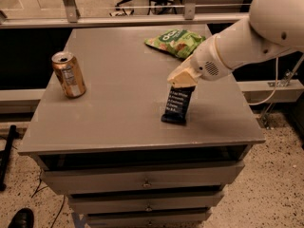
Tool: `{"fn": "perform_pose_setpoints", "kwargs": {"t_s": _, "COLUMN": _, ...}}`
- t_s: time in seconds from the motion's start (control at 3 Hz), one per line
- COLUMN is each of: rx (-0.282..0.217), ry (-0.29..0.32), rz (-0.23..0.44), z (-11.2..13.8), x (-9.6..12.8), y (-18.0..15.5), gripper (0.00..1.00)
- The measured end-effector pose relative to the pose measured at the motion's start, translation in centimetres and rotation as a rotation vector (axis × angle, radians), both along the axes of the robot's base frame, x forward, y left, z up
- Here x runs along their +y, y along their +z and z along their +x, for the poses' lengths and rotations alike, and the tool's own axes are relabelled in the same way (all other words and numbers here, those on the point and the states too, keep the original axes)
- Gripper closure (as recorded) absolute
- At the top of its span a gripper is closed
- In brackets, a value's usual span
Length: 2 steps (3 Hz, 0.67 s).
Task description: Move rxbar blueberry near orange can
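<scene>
The rxbar blueberry (178, 106) is a dark navy wrapper with white lettering, on the right half of the grey cabinet top (118, 113). It hangs tilted, with its top end in my gripper (182, 80) and its lower end at or just above the surface. The gripper's cream fingers (180, 76) are shut on the bar's top end, and the white arm reaches in from the upper right. The orange can (69, 75) stands upright near the left edge, well to the left of the bar.
A green chip bag (175, 42) lies at the back right of the cabinet top, just behind the gripper. The top's front edge (142, 146) is close below the bar, with drawers underneath. A railing (142, 19) runs behind the cabinet.
</scene>
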<state>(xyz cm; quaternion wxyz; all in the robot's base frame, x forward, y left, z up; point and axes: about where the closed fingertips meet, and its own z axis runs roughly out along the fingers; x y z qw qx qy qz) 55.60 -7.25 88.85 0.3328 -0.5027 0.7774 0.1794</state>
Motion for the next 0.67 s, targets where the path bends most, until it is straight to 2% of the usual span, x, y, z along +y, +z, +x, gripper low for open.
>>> {"fn": "perform_pose_setpoints", "kwargs": {"t_s": 0.67, "rx": -0.007, "ry": 0.133, "rz": 0.092, "z": 1.2, "x": 11.4, "y": -0.2, "gripper": 1.00}}
